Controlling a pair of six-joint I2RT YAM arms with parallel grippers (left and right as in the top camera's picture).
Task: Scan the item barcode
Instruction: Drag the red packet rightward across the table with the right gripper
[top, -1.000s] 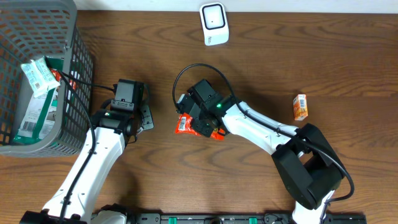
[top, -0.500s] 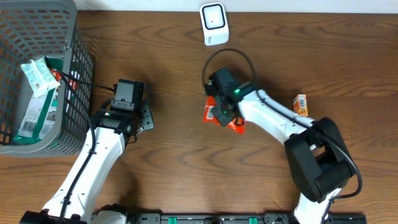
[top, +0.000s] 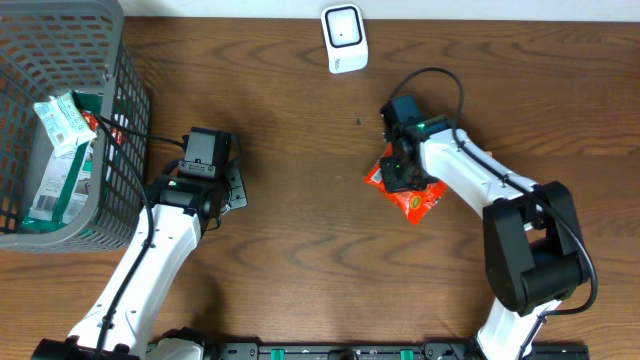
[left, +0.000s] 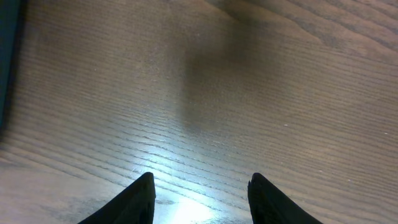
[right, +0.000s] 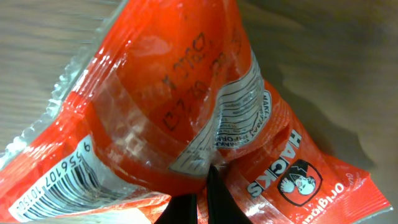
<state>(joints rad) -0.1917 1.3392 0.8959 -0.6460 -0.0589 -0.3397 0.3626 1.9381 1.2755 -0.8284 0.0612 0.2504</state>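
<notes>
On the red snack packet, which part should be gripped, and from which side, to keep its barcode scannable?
Probably best to pinch a fold of film at mid-body from above, as the right gripper does on the red packet. The pouch is soft and puffy, so film bunches easily, and the barcode sits near one end seam, clear of that grip.

The red packet (right: 186, 93) in the right wrist view carries the brand "HACKS" in white block letters, next to a small cartoon-face logo (right: 300, 180). Beside that, "Origina" in white runs off the frame edge. The barcode (right: 59, 186) sits on a white patch, and its digits begin 9 556107; more digits follow. A faint stamped code and a white fine-print panel (right: 239, 112) on the packet cannot be read. Print on the cartons (top: 60, 120) in the basket (top: 135, 115) is too small.
</notes>
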